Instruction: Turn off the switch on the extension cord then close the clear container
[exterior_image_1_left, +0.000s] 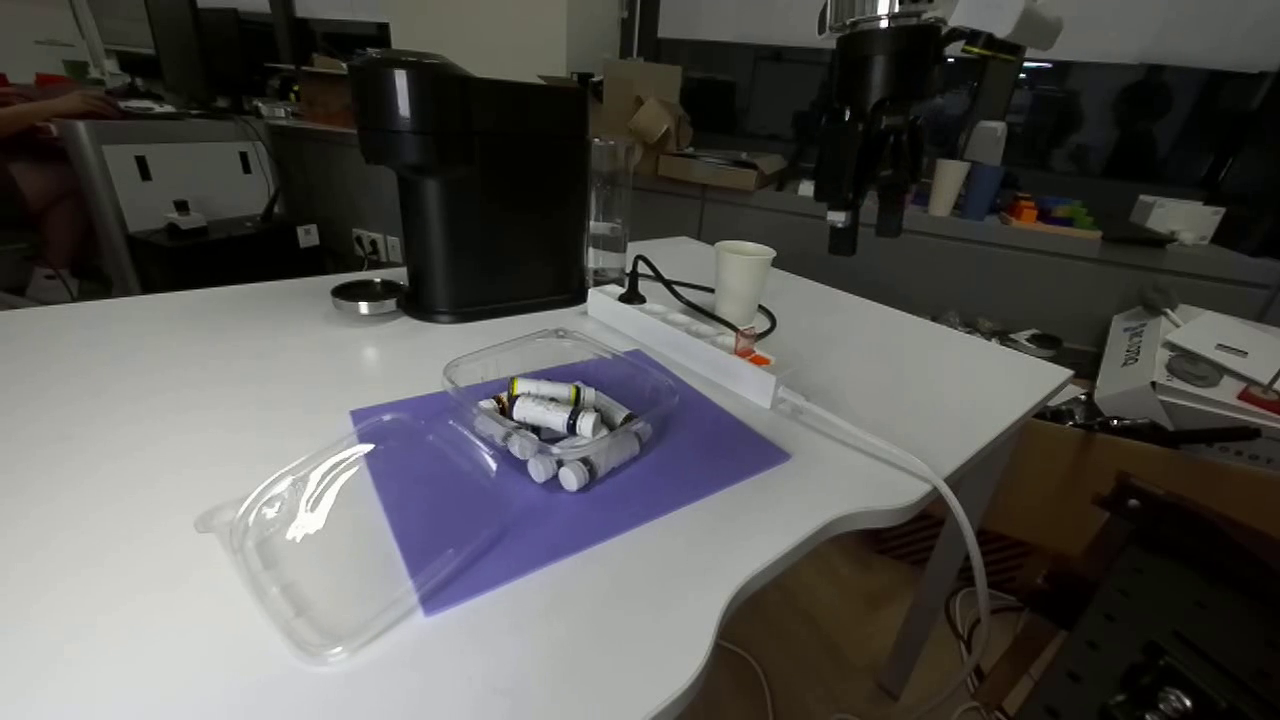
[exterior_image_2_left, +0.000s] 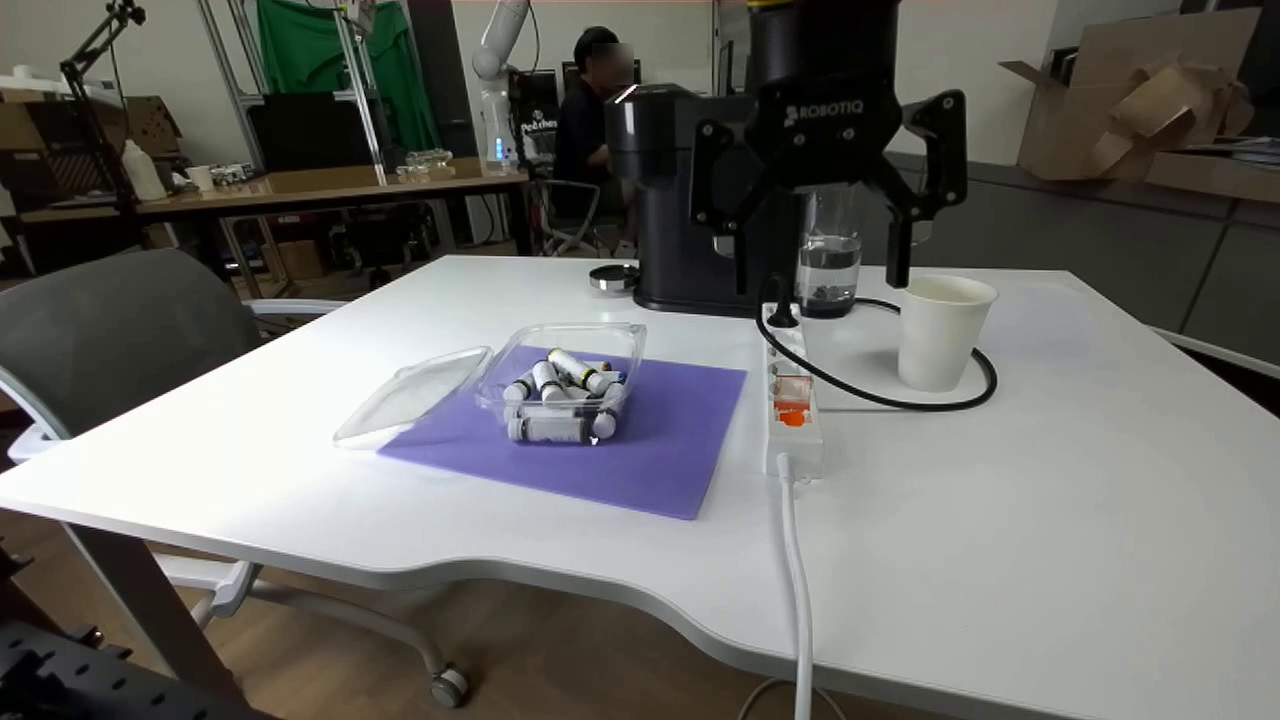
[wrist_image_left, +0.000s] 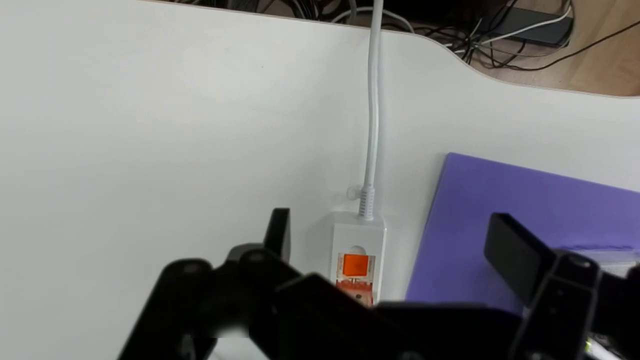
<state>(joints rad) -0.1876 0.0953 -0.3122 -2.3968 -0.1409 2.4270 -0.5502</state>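
And the gripper (exterior_image_2_left: 820, 272) hangs above the table (exterior_image_2_left: 1000, 520), fingers (wrist_image_left: 515, 257) wide apart, and in the wrist view the orange switch (wrist_image_left: 355, 265) shows between them on the extension cord (wrist_image_left: 358, 236), whose long axis runs crosswise to their spread.
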